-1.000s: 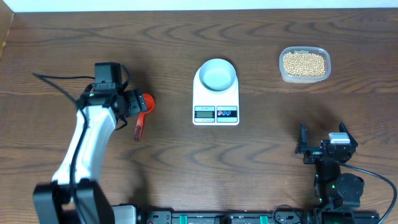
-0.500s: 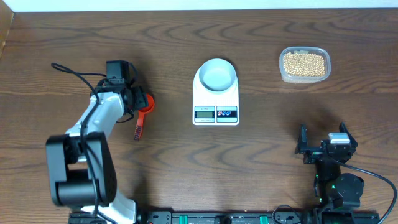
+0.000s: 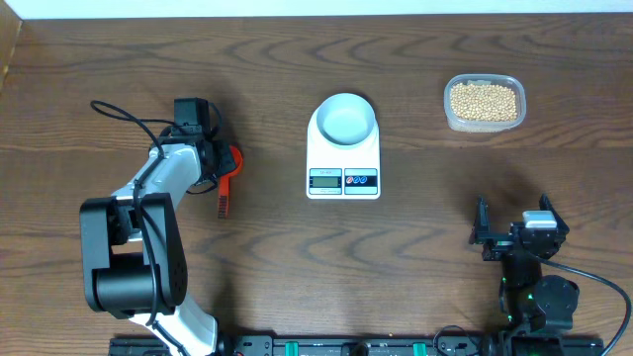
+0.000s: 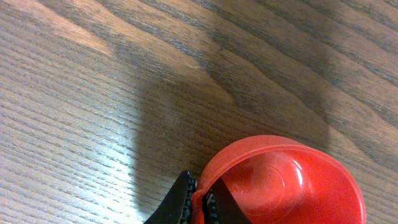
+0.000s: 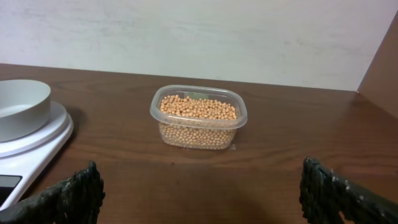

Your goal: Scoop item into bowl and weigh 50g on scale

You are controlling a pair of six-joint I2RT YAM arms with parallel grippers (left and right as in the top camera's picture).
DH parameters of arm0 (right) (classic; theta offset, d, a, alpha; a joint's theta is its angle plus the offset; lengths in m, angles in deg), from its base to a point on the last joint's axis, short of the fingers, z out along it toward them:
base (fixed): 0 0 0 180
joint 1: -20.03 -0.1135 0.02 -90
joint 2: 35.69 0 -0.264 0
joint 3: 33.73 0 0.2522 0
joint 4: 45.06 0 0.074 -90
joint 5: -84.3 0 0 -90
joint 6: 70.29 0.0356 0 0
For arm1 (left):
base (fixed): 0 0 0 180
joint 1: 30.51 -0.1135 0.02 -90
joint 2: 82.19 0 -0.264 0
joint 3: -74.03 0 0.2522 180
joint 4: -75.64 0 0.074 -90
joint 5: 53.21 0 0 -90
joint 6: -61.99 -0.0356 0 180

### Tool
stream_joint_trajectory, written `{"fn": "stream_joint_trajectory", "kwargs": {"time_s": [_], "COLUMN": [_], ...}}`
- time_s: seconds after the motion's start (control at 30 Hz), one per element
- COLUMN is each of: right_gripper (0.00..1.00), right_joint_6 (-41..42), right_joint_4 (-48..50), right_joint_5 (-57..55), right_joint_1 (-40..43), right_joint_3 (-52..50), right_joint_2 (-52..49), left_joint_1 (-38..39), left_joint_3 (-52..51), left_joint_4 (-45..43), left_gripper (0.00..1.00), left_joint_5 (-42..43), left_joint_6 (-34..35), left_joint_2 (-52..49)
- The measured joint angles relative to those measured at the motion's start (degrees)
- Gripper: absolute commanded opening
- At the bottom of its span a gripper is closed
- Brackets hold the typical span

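Beans (image 3: 484,101) are waiting as the left claw (image 4: 200,199) is pinching the red scoop (image 4: 280,180) by its rim for lifting, right claw (image 5: 202,190) idling wide-open.

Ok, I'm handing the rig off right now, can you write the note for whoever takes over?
Left gripper: down at the red scoop, left of the scale. A finger sits at the cup's rim, but the grip cannot be confirmed.
Right gripper: open, idle at front right, facing the tub.
Beans are in the clear tub, back right. The bowl sits empty on the scale.
Done: nothing scooped yet.
Left: secure the scoop, carry beans to the bowl, reach 50g.
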Motion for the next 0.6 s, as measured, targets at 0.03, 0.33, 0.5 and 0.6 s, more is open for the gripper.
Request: {"fn": "stream_joint_trajectory", "kwargs": {"time_s": [0.03,0.33,0.5,0.6], "right_gripper": [0.99,0.99,0.99,0.99], "right_joint_6": [0.00,0.00,0.00,0.00], "right_joint_4": [0.00,0.00,0.00,0.00], "right_joint_5": [0.00,0.00,0.00,0.00], "right_joint_1": [0.00,0.00,0.00,0.00], "right_joint_3": [0.00,0.00,0.00,0.00], "right_joint_2": [0.00,0.00,0.00,0.00], "left_joint_1": [0.00,0.00,0.00,0.00], "left_joint_3": [0.00,0.00,0.02,0.02], "left_joint_4": [0.02,4.85,10.05,13.86], "left_gripper": [0.07,0.07,0.07,0.07], "left_joint_5": [0.02,0.59,0.63,0.63], "left_joint_6": [0.20,6.23,13.51,16.74], "left_joint_2": [0.00,5.51,17.55,24.63]}}
